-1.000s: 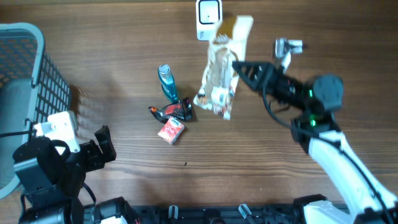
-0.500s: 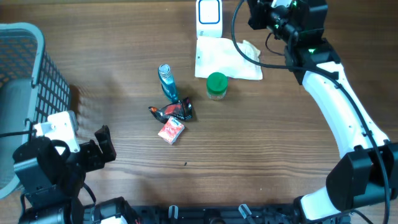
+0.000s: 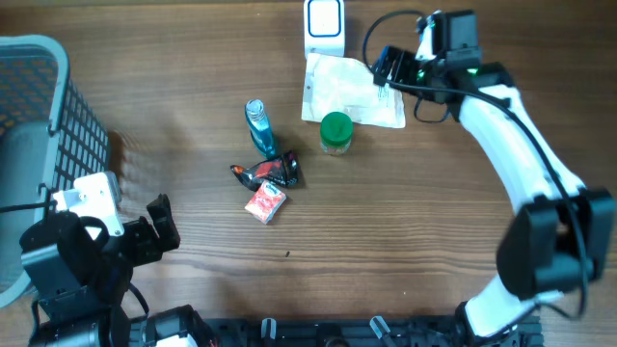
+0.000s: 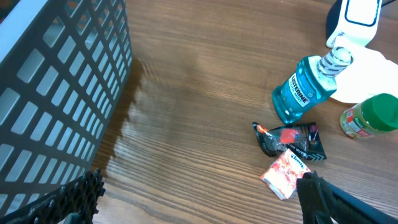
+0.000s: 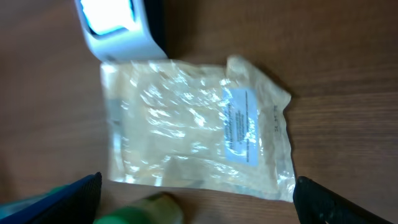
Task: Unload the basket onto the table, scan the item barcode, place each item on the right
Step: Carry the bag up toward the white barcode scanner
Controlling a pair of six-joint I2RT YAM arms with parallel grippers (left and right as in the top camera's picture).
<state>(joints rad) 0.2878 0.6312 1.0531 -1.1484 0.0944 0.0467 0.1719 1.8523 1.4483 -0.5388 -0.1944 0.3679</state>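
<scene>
The clear bag (image 3: 352, 92) lies flat on the worktop (image 3: 434, 241) toward 12 o'clock, label up, just at the 6 o'clock side of the white scanner (image 3: 323, 21). The right tool (image 5: 196, 190) hovers over it, fingers spread wide and empty. A green-lidded jar (image 3: 335, 132) stands at the bag's 6 o'clock edge. The left tool (image 4: 200, 183), near 8 o'clock, is likewise spread wide, holding nothing.
</scene>
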